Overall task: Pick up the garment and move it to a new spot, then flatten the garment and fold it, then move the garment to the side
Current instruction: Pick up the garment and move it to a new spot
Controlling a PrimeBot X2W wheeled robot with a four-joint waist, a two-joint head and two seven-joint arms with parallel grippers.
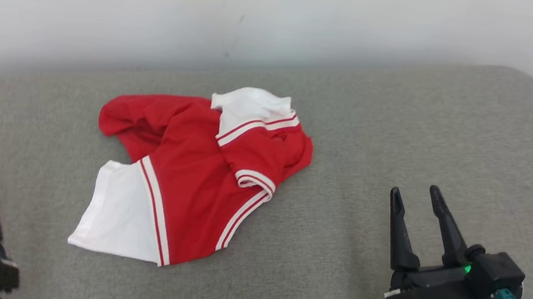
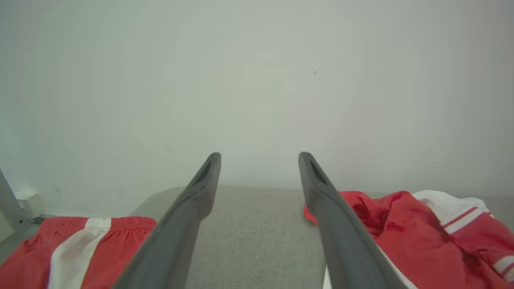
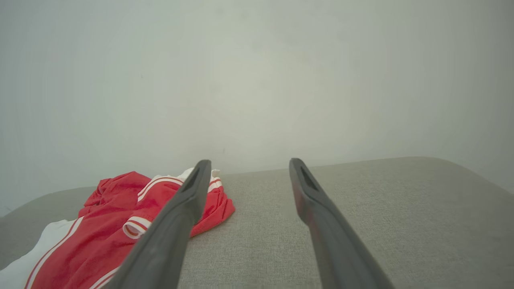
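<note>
A grey fabric-covered surface (image 1: 372, 131) runs up to a plain white wall (image 1: 261, 15) at the far side. The garment (image 1: 199, 177), a red top with white panels and red-and-white striped trim, lies crumpled near the middle of the surface, a little to the left. Its white hem panel spreads toward the near left, and its white collar part is bunched at the far side.

The left gripper (image 2: 260, 158) hangs at the near left with its fingers spread wide and nothing between them. It is just left of the garment, not touching it. The right gripper (image 1: 415, 191) sits at the near right, well apart from the cloth, equally wide open and empty. A second red-and-white piece (image 2: 80, 241) with an elastic waistband lies at the left edge of the surface.

Since the garment rests loose and rumpled with both claws free, flattening looks like the step in hand; no fold has been made. The next move probably calls for both grippers to take opposite edges, perhaps the near hem and a cuffed sleeve, and draw them apart until the folded-over parts open out.

No brand, label or legible writing appears on the cloth or the grippers.
</note>
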